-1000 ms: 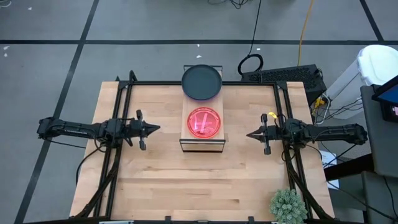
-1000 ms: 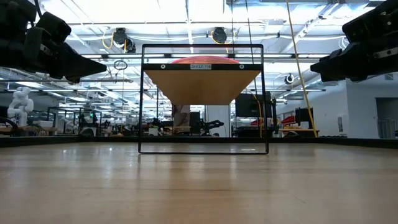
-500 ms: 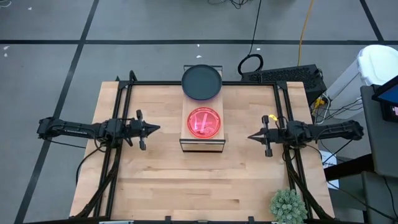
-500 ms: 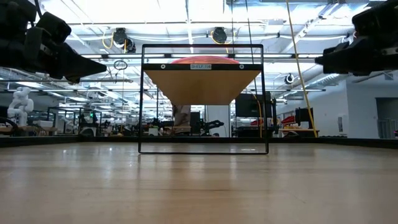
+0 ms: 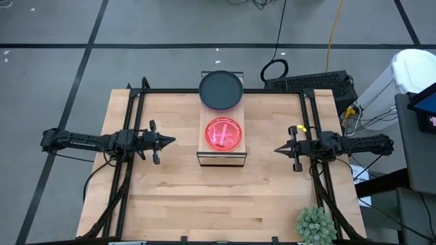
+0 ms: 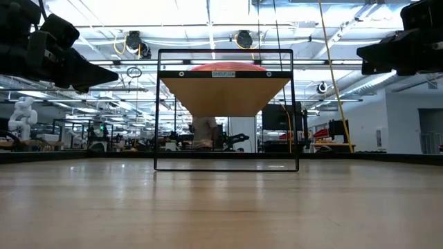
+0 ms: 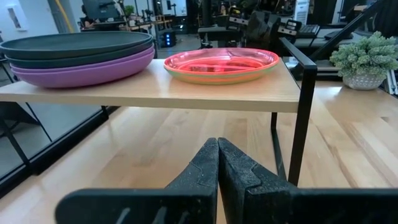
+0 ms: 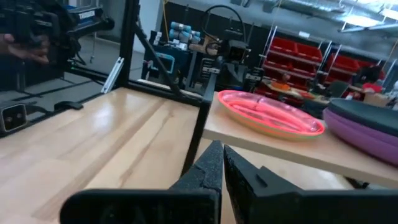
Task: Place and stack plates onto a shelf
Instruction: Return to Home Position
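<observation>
Nothing is left to carry. The shelf (image 5: pixel 203 152) holds the dark-over-purple stack (image 7: pixel 78 55) at its 12 o'clock end, and the pink-over-green stack (image 7: pixel 221 64) sits toward 6 o'clock.

Your left gripper (image 5: pixel 170 140) hangs above the tabletop (image 5: pixel 170 197) at 9 o'clock of the shelf. Its fingers are pressed together with nothing between them. Your right gripper (image 5: pixel 276 150) is at 3 o'clock, also closed on nothing and pointing inward at the shelf.

The job now looks like a clean retreat, so draw each arm straight back along its own line, left toward 9 o'clock and right toward 3 o'clock. Leave the fingers closed so no tip can catch the shelf's thin black frame, and hold your height so neither wrist dips to the wood.

Avoid any sweep toward 12 o'clock, since a knock on the frame could slide the stacks. The small plant (image 5: pixel 315 224) at 5 o'clock seems clear of the right arm, but don't drift toward it.
</observation>
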Motion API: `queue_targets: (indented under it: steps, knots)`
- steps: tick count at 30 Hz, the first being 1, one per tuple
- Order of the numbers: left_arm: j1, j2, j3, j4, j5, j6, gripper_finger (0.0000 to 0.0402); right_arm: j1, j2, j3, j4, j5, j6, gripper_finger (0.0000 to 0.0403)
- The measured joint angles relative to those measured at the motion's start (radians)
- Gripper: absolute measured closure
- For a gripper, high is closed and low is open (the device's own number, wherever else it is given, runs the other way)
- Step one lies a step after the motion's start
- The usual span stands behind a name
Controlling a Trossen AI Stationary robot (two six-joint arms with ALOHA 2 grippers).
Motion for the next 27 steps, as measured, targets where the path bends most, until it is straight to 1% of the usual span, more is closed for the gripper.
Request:
queue_targets:
  steps: [3,8,13,17,19,27]
  knots:
    - [0.0,0.0,0.0,0.0,0.0,0.004,0.0399,-0.001,0.002,0.0,-0.01,-0.001,0.038,0.0403]
    - [0.0,0.0,0.0,0.001,0.0,0.008,0.0399,-0.006,0.004,0.0,-0.013,-0.001,0.043,0.0403]
    - [0.0,0.0,0.0,0.015,-0.001,0.007,0.0399,-0.057,0.004,0.0,-0.011,0.028,0.067,0.0403]
    - [0.0,0.0,0.0,0.03,-0.001,0.018,0.0399,-0.096,0.004,-0.003,-0.01,0.013,0.084,0.0403]
    - [0.0,0.0,0.0,0.037,-0.001,0.028,0.0399,-0.1,0.004,-0.003,-0.01,-0.003,0.088,0.0403]
    - [0.0,-0.019,0.0,0.045,0.018,0.09,0.0399,-0.1,0.004,-0.003,-0.006,-0.001,0.091,0.0403]
